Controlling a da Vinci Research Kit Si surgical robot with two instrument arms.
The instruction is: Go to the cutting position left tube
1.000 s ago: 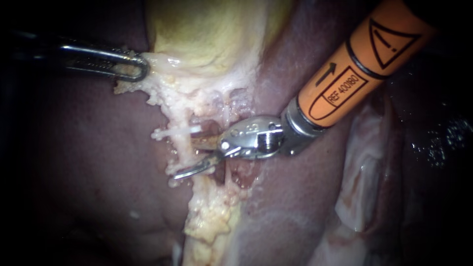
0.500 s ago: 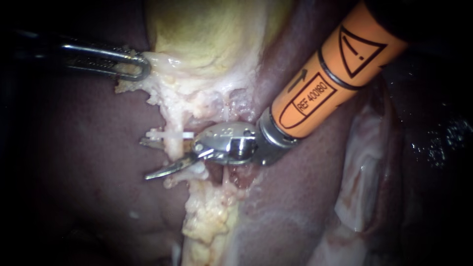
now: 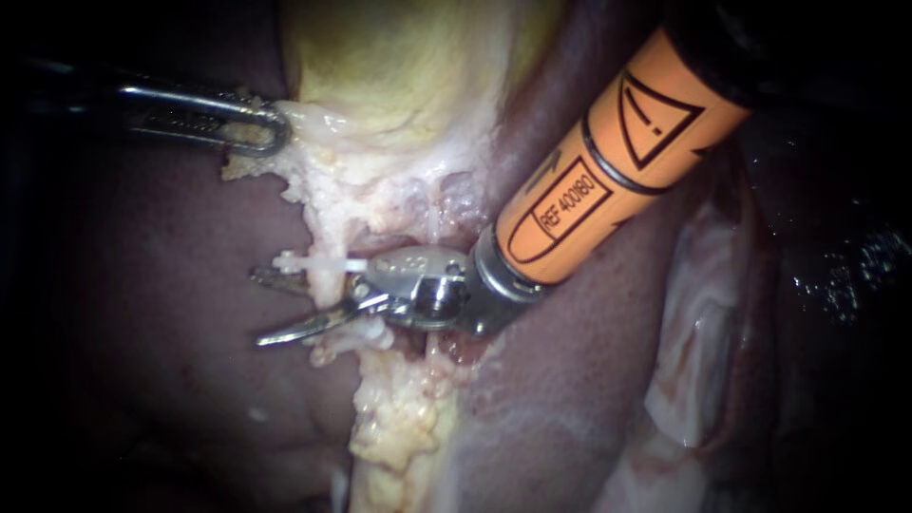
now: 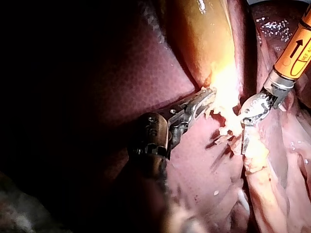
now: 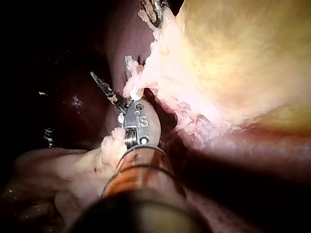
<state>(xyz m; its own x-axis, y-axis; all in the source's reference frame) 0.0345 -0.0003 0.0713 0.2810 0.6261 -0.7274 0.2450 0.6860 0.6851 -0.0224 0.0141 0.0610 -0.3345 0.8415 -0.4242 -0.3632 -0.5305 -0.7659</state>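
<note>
**Blades astride the tube.** The orange-shafted right instrument (image 3: 256, 308) is pictured with its claw held apart. One blade lies on either side of the left tube (image 3: 330, 285), just below a white clip (image 3: 306, 259) set across it, and nothing is gripped. The tube is seen as a pale, fatty strand running down from the gallbladder (image 3: 399, 66) over the dark liver (image 3: 142, 304). The left instrument (image 3: 274, 129) is shown with its claw closed on pale tissue (image 3: 313, 123) at the gallbladder's lower edge, by which the strand appears to be held taut. The tube is judged light, soft, wet and easily torn. It is best met square-on at the bare stretch beside the clip, without tugging, and the liver beneath is best left untouched.
</note>
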